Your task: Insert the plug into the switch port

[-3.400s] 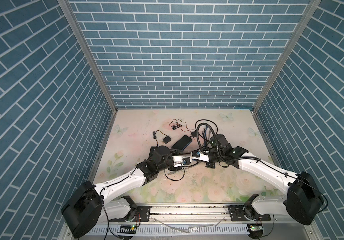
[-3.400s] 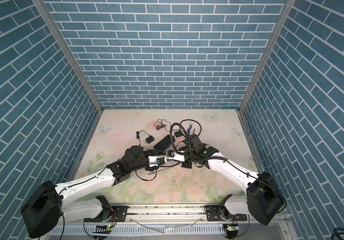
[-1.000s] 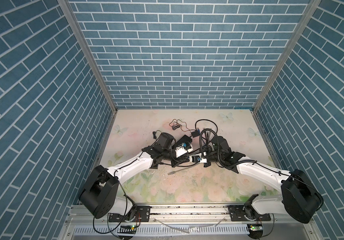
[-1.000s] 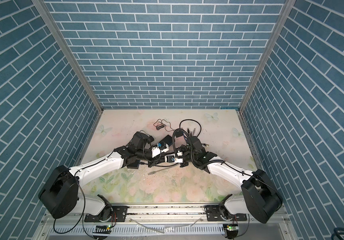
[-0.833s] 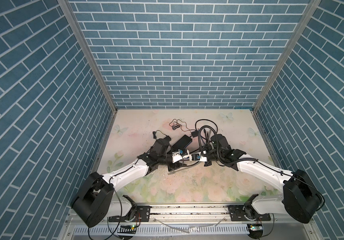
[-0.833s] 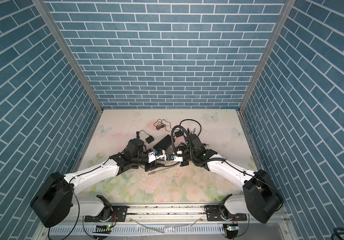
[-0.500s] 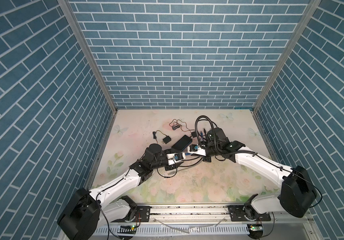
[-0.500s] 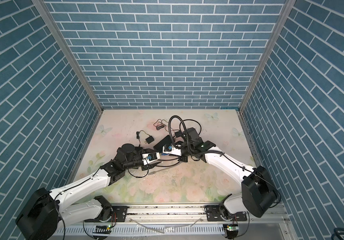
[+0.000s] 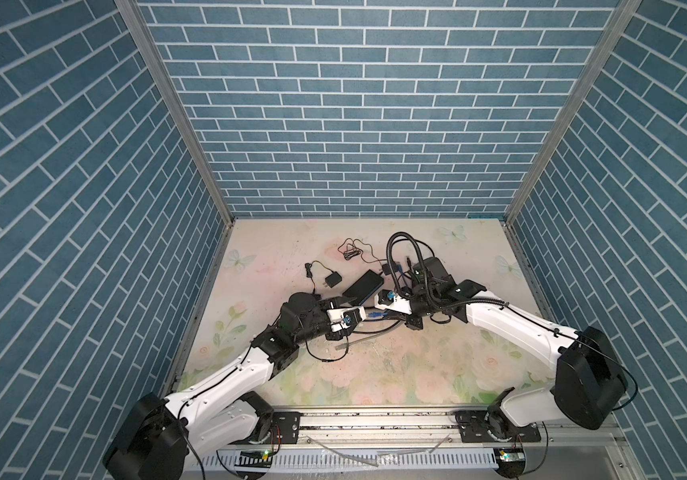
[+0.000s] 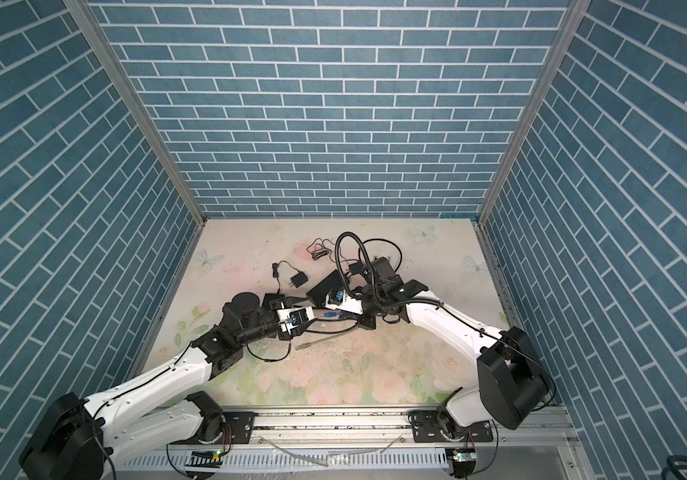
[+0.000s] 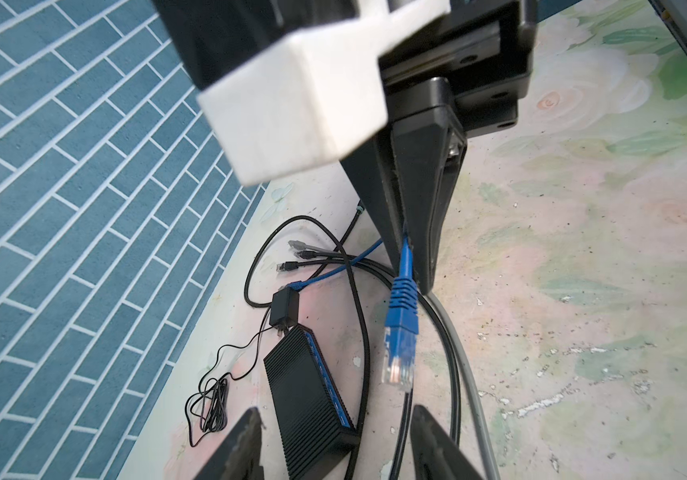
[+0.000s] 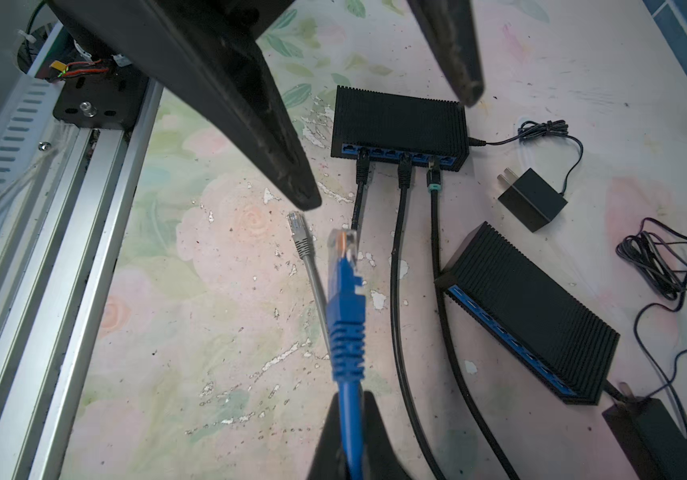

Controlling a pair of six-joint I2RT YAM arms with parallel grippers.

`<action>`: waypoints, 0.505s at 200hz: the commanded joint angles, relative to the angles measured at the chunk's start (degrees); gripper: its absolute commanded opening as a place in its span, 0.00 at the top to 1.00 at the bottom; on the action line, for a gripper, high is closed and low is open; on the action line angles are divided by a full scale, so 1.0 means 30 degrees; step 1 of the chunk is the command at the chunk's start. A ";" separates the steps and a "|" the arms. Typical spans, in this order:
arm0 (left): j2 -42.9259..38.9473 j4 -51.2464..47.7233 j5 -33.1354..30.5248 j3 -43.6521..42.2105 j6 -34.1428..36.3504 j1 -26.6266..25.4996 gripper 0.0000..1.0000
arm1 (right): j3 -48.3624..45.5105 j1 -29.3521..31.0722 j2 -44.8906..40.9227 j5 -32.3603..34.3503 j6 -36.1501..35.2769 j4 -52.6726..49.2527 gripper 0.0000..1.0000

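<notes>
The blue plug (image 12: 343, 266), with a clear tip, sticks out past my right gripper (image 12: 350, 440), which is shut on its blue cable just behind the boot. My left gripper (image 11: 339, 440) is open and faces the plug tip (image 11: 395, 370), which hangs just short of its fingers (image 12: 279, 166). A black switch (image 12: 400, 124) with a blue port row lies behind the left fingers, and three cables are plugged into it. A second black switch (image 12: 528, 311) lies beside it with its ports empty. In both top views the two grippers meet mid-table around the plug (image 9: 375, 315) (image 10: 333, 315).
A loose grey plug (image 12: 300, 232) on a grey cable lies on the mat next to the blue one. A black power adapter (image 12: 533, 199) and a coiled thin cord (image 12: 661, 266) lie beyond the switches. The metal rail (image 12: 63, 249) runs along the front edge.
My left gripper has closed slightly, and its arm has drawn back from the far switch to face the plug. The right gripper has kept its hold on the blue cable and shifted slightly.
</notes>
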 commanded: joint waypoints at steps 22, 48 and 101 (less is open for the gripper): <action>0.0135 0.0012 0.0314 -0.0440 -0.0112 -0.0010 0.42 | 0.0905 -0.0167 -0.0196 -0.0923 0.0467 -0.0630 1.00; 0.0380 0.0411 0.0145 -0.0542 -0.0085 -0.0060 0.42 | 0.1239 -0.0260 0.0095 -0.1056 0.0801 -0.0817 1.00; 0.0724 0.1093 -0.0569 -0.0727 0.0459 -0.0373 0.43 | 0.2343 -0.0475 0.0930 -0.1528 0.1553 -0.1823 1.00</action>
